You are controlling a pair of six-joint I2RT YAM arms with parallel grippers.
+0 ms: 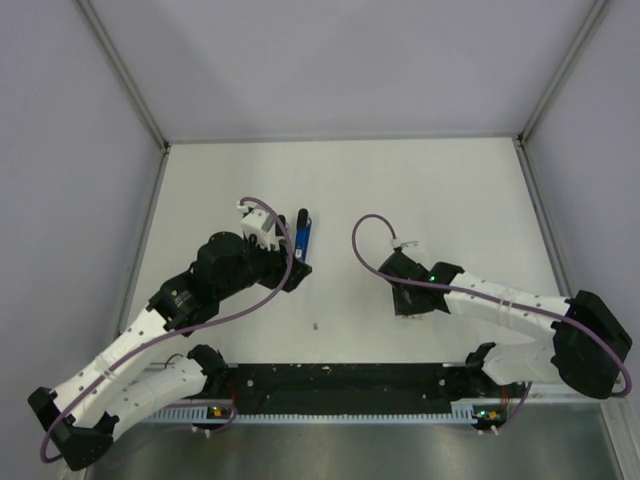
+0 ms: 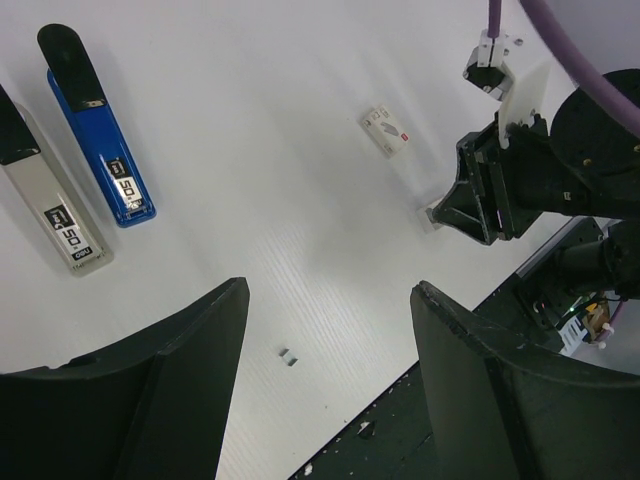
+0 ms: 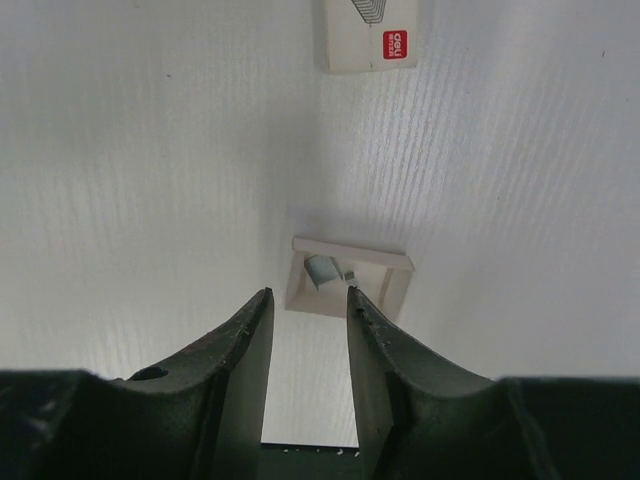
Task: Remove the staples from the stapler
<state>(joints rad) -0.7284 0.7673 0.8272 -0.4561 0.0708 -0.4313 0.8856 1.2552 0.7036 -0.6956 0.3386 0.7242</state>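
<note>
R claw (image 3: 308, 300) part open, narrow gap, nothing gripped; tips just beside small open tray (image 3: 392, 272) w/ greyish bit (image 3: 320, 270) inside, contact unclear. White box (image 3: 370, 35) w/ red label further out. L claw (image 2: 330, 290) wide open, empty, hovering over surface (image 2: 300, 200). Stapler (image 2: 100, 135) flat on surface, alongside grey stapler (image 2: 50, 205), off to one side of L claw, not touching. Two tiny staples (image 2: 287, 356) loose on surface, below L claw gap.

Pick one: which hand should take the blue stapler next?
Left, probably. Its open hand is empty and close to the stapler, which shows in its wrist view. The right hand is off across the table, over a small beige tray.
</note>
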